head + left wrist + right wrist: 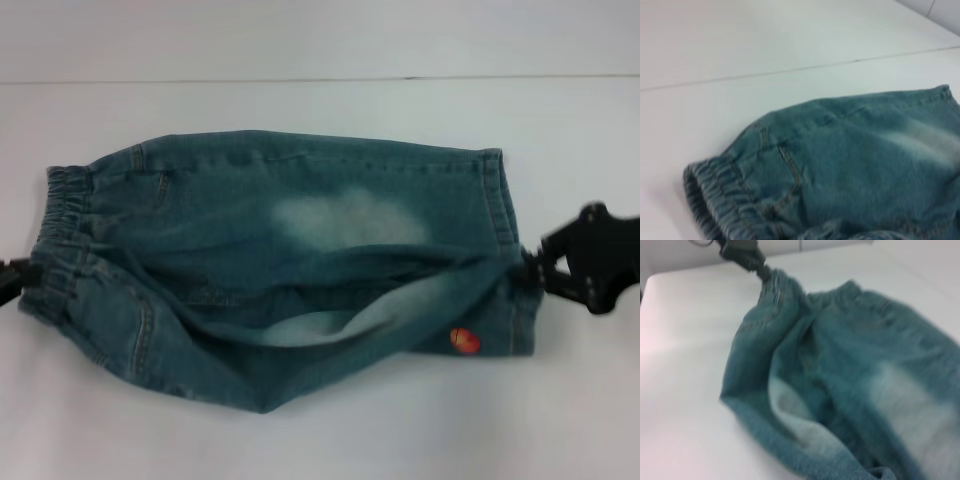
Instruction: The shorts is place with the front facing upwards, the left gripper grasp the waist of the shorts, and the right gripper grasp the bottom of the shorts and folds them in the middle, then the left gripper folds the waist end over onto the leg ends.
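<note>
Blue denim shorts (300, 220) lie across the white table, with the elastic waist (62, 240) at the left and the leg hems (500, 200) at the right. My left gripper (18, 277) is at the left edge, shut on the waist. The right wrist view shows that left gripper (760, 271) pinching the waistband. My right gripper (530, 263) is shut on the near leg's hem at the right. Between the two grips the near half of the shorts is lifted and pulled inward, showing a pale faded patch (320, 325). An orange patch (463, 341) sits near the hem.
The white table (300, 440) stretches all round the shorts. A thin seam line (300, 80) crosses it at the back. The left wrist view shows the waistband (715, 200), a pocket seam (790, 170), the far leg and bare table (740, 45).
</note>
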